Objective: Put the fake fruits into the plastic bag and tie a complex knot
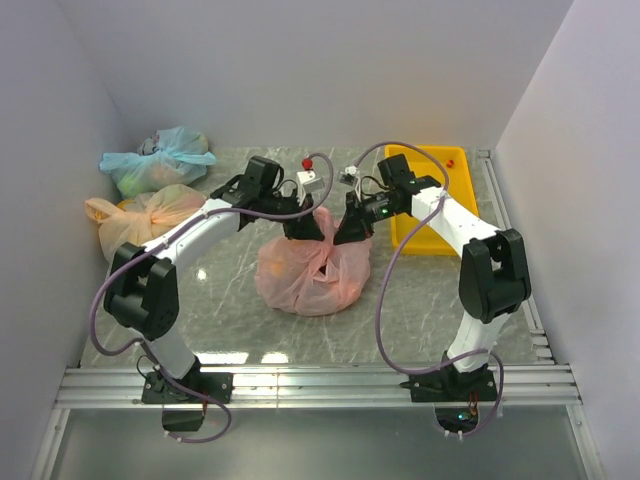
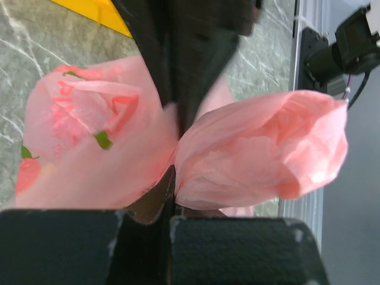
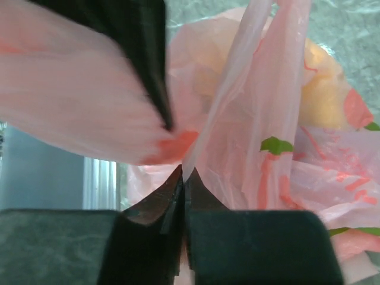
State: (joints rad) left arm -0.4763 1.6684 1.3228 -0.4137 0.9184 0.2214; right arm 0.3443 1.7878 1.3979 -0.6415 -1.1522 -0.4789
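At the far left of the table (image 1: 230, 290), a blue-green tied bag (image 1: 158, 160) is seen by the back wall, and a pale peach tied bag (image 1: 145, 215) is laid just in front of it. The left arm is stretched from the near left corner toward the middle, and the left gripper (image 1: 298, 228) is set on the top left of the plastic bag (image 1: 312, 275). In the left wrist view, the two fingers of this gripper (image 2: 172, 175) are seen pressed tight together, with a fold of the pink plastic (image 2: 261, 148) caught between them, so the bag is puffed out on both sides of the pinch. The plastic bag is sat in the middle of the table, round and full, right under the two grippers. One of the fake fruits (image 3: 323, 101), a pale orange round one, can be made out through the thin pink skin. The right gripper (image 1: 352, 228) is held at the top right of the bag, near the left one. In the right wrist view, its fingers (image 3: 184, 175) are clenched on a long strip of the bag, which is stretched away from the tips. At the far right, a yellow tray (image 1: 430, 205) is laid by the back wall, and a small red thing (image 1: 449, 162) is left in its far corner.
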